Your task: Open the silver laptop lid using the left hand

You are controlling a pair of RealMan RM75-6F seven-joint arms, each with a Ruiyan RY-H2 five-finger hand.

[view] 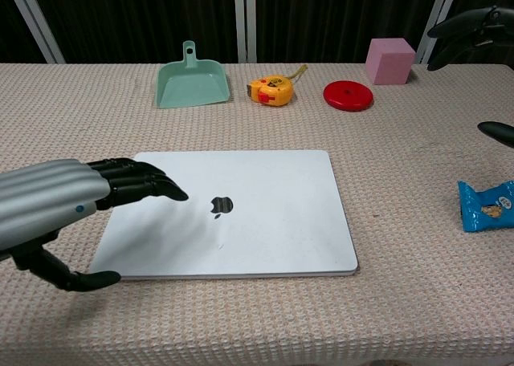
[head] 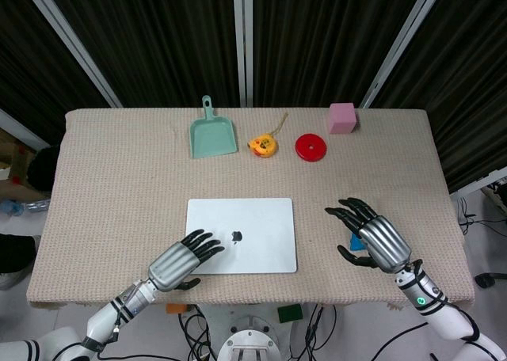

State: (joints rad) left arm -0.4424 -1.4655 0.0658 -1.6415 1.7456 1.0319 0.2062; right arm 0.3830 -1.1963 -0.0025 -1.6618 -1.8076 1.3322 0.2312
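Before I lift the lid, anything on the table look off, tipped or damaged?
Nothing stands out. The silver laptop lies flat and closed, the left hand reaching over its near-left part. The dustpan, tape measure, red disc and pink cube sit undisturbed behind it.

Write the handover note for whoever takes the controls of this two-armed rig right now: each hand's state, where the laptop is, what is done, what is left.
Left hand: open, fingers stretched over the lid's near-left part, thumb at the front edge, gripping nothing.
Right hand: open, hovering above a blue packet, holding nothing.
Silver laptop: flat on the cloth, lid fully shut.
Done: left hand brought to the lid.
Left: catch the front edge and lift the lid.
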